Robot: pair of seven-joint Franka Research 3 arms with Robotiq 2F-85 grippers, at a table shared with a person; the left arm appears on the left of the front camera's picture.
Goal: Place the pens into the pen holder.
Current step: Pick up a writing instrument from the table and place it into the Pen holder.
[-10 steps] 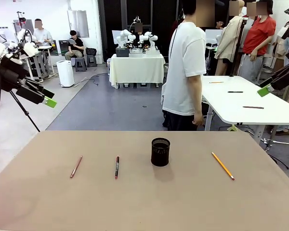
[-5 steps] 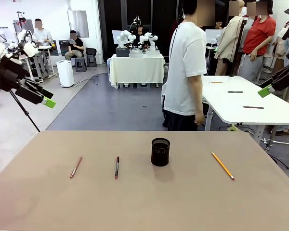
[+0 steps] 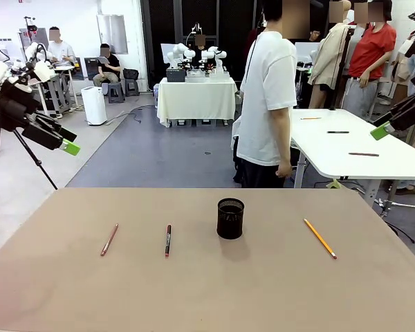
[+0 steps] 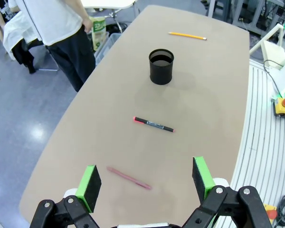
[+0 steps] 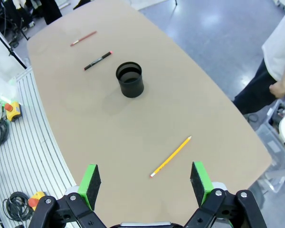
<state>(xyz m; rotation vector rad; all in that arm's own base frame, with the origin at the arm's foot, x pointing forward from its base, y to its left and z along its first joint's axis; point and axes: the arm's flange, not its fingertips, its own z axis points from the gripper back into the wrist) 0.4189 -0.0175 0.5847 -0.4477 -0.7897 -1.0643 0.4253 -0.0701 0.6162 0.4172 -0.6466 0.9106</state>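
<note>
Black mesh pen holder (image 3: 230, 218) stands on the table (image 3: 207, 297) toward its far edge, brownish-red pen (image 3: 109, 239) and dark pen (image 3: 168, 240) nearer the left edge, yellow pencil (image 3: 319, 238) nearer the right, while left gripper (image 4: 146, 179) and right gripper (image 5: 145, 178) hang high beyond those edges, jaws wide apart.
</note>
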